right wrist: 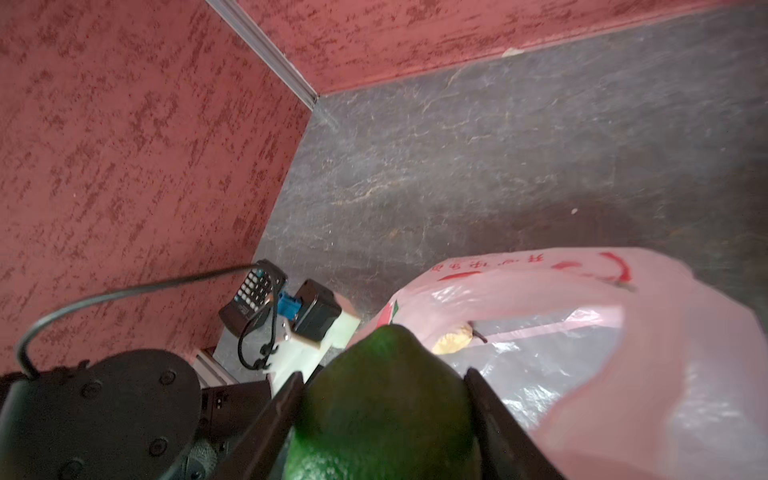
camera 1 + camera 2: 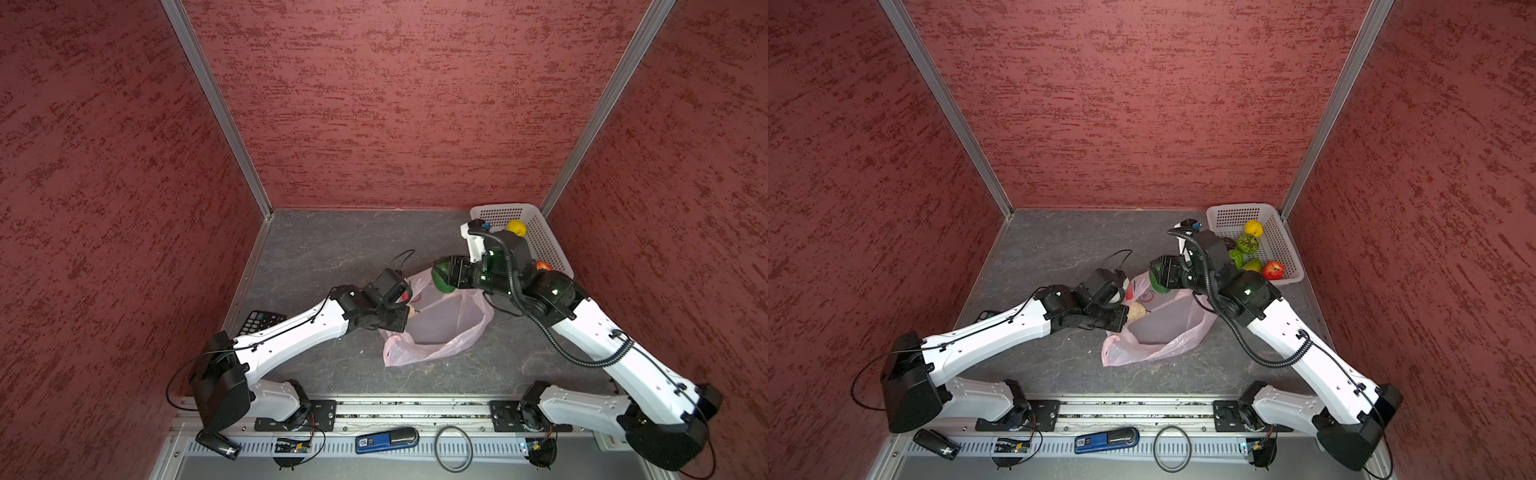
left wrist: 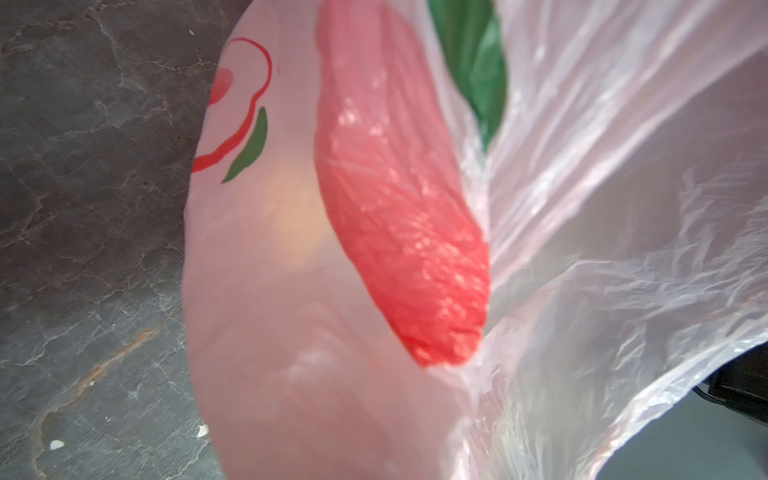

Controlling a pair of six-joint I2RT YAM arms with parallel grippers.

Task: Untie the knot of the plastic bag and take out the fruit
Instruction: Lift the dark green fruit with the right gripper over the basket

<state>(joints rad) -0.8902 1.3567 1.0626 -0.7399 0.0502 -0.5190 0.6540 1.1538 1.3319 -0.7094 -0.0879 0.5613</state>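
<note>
Surface: dark grey tabletop [image 2: 332, 249]; pale marble-like veining; matt
Middle: pink plastic bag [image 2: 440, 336]; lies crumpled on the surface; mouth open
Far right corner: white perforated basket [image 2: 498, 214]; standing upright
Left edge: black calculator [image 2: 264, 322]; keys up; partly hidden
Litter: few pale crumbs [image 3: 56, 444]

We find both top views evenly lit from overhead, with only soft shadows under the arms on the grey table [image 2: 332, 249] and a wide-angle bend that splays the wall rails [image 2: 216, 108] outward toward the edges. In the left wrist view the plastic bag [image 3: 582, 208] fills the frame, blurred, with light glowing through it and small white glints on its creases. In the right wrist view the green fruit [image 1: 382, 399] sits dark and out of focus close to the lens.
</note>
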